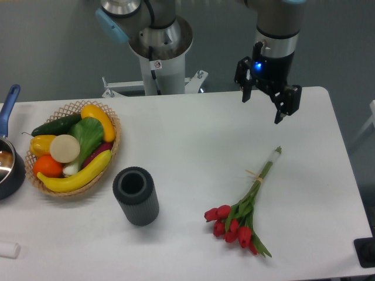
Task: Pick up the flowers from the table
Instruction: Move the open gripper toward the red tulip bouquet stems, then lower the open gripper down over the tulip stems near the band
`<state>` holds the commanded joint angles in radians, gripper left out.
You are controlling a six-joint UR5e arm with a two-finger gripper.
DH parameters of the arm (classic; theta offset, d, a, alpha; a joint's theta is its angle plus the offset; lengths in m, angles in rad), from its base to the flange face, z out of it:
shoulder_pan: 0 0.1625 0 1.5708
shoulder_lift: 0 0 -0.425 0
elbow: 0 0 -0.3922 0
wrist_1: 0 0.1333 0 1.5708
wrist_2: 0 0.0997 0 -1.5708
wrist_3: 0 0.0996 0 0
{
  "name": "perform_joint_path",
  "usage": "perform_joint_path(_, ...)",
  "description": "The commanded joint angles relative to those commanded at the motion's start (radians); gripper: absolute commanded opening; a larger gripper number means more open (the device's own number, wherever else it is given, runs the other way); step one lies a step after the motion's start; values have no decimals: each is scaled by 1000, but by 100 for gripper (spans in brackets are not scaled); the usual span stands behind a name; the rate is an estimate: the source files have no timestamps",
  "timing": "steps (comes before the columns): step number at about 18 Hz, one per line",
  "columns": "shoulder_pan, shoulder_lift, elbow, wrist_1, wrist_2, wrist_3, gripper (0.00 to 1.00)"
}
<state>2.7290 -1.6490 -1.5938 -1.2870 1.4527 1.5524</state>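
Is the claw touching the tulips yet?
Apart. The fixed camera shows the open claw hanging above the far table edge, with bare white tabletop between it and the tulips' stem ends.

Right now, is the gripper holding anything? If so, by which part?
Nothing is held. The gripper is open and empty, up over the far side of the table. The flowers lie flat on it, untouched.

Setting: robotics lab. Evidence: industrial arm on a white pedestal [158, 64] behind a plain white surface [193, 129]; bare grey wall [47, 41]; staged props, including a basket of plastic-looking produce [73, 146] and a dark ribbed cylinder [136, 195].
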Motion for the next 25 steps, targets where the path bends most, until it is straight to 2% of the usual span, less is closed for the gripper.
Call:
perform_joint_path(8, -3, 2, -28, 21, 5, -23, 100)
perform_joint_path(12, -14, -8, -32, 34, 3, -182, 100)
perform_joint_path(14, -28, -18, -38, 87, 3, -265, 100)
perform_joint_path(18, -69, -73, -51, 155, 3, -367, 100)
perform_joint_path(23, -100, -208, -45, 261, 3, -422, 100)
perform_joint_path(25, -100, -244, -35, 281, 0, -433, 100)
